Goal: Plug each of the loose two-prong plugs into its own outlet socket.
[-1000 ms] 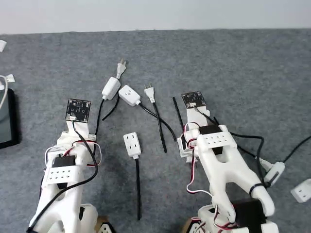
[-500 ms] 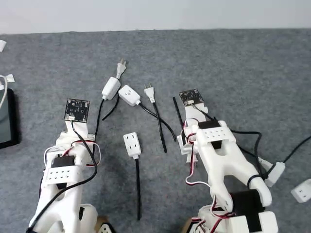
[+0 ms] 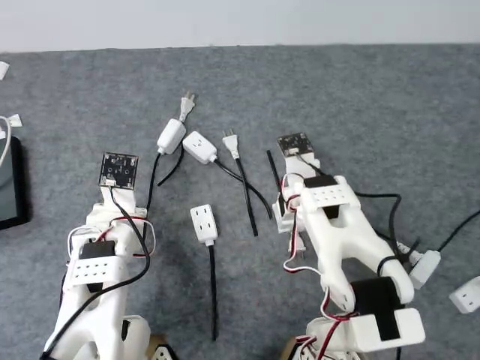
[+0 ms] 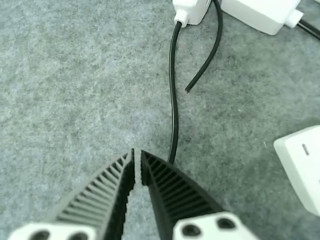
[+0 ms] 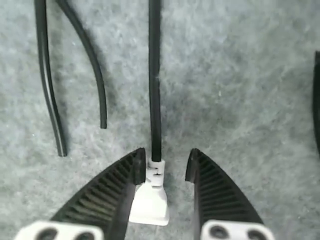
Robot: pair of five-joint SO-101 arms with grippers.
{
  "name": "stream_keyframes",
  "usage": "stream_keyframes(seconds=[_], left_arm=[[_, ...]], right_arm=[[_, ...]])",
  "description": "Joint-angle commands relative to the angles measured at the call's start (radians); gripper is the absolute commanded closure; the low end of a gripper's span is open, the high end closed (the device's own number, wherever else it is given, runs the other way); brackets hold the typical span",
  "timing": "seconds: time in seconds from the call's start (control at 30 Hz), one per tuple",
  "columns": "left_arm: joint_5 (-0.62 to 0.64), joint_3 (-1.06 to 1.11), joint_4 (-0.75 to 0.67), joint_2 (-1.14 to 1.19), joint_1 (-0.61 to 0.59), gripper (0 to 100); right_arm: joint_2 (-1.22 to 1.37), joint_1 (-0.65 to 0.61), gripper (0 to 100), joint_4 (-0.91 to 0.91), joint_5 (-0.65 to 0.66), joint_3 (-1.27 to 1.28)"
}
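- The grey felt-covered bench carries every piece lying flat, but some pieces touch and some cords cross.
- Left hand, toward the bench's 7 o'clock, is clenched on nothing, its jaws almost meeting above bare felt. A thin black cord passes just beside its tip. It looks parked clear of the work.
- At its 1 o'clock lies a small rounded white socket block. A white two-prong plug lies loose at that block's 1 o'clock, prongs pointing toward 12.
- Just beside the rounded block, at its 3 o'clock, sits a square white socket block, face up with nothing plugged in.
- A second white two-prong plug lies near, at the square block's 3 o'clock. Its prongs point toward 12, so it would need turning before it meets any socket.
- At 6 o'clock of these rests an oblong white socket block, slots up and unfilled.
- Right hand, at the oblong block's 3 o'clock, is released.
  - Its jaws stand either side of a white moulded connector body on a straight black lead. One jaw is touching the collar and the other is apart from it.
  - Because the hand is lined up along the lead, closing should pinch the body's flat sides.
  - The body's front end is hidden, so I cannot tell whether it is a plug or a socket.
- A further white connector piece lies at the bench's 4 o'clock, well apart from the rest.
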Motion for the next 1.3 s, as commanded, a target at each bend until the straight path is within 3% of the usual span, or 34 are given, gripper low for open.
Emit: stream_keyframes(seconds=[0.0,0.17,0.4,1.27], left_arm=[[0.006,-0.013,-0.025,-0.025,-0.003,98],[0.006,-0.013,-0.025,-0.025,-0.003,98],[0.006,-0.013,-0.025,-0.025,-0.003,98],[0.006,-0.013,-0.025,-0.025,-0.003,98]], right_arm=[[-0.001,-0.024,85.7,0.015,-0.014,-0.058],[0.001,-0.061,93.5,0.035,-0.017,-0.054],[0.002,-0.021,85.8,0.045,-0.014,-0.052],[0.001,-0.045,89.1,0.107,0.015,-0.031]])
